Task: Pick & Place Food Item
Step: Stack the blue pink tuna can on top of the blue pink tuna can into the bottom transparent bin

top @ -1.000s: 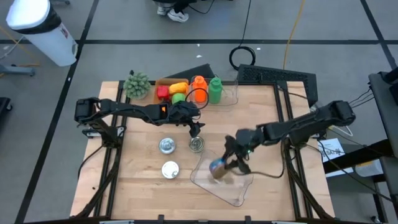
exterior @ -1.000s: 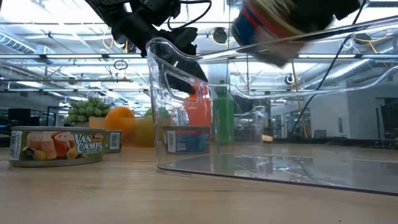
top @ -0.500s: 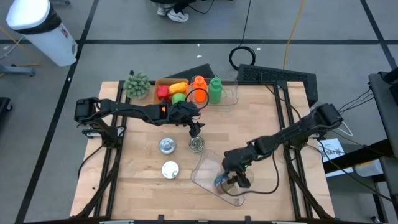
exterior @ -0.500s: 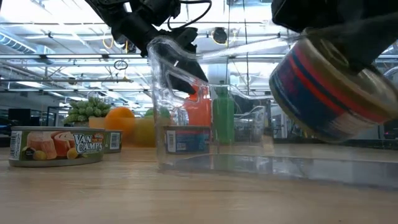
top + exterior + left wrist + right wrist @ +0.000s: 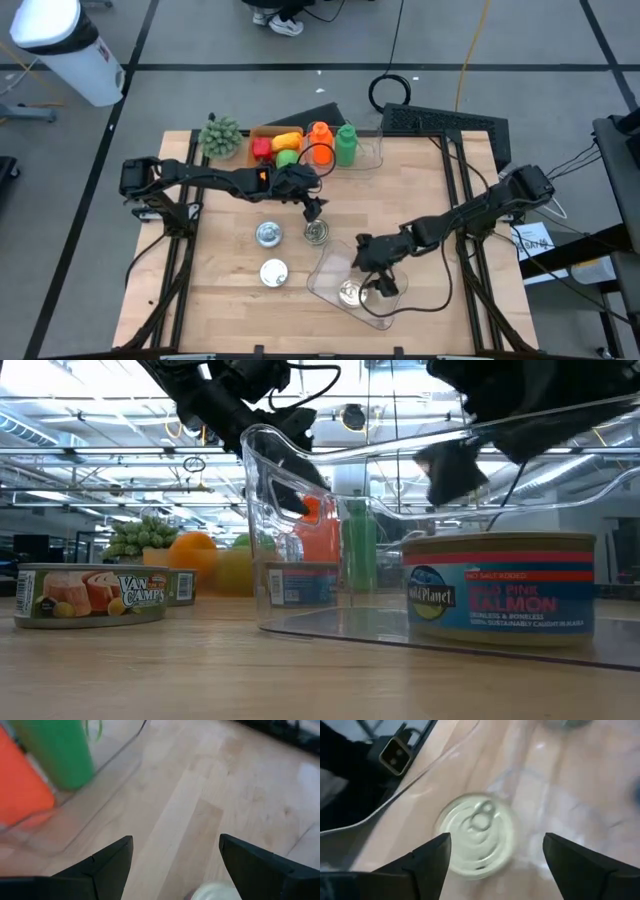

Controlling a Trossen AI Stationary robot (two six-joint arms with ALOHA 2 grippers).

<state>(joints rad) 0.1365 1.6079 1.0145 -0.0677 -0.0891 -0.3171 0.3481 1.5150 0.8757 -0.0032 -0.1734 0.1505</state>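
Standing upright in the clear tray, the salmon can sat free below the right gripper, fingers spread wide, empty.

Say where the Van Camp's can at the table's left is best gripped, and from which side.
Grip the Van Camp's can across its round side wall, coming straight down from above with fingers spread wider than the lid. It stands upright and squat, lid up, with bare table around it, so opposite sides are free. The left gripper, open, hovers nearer by than the right gripper.
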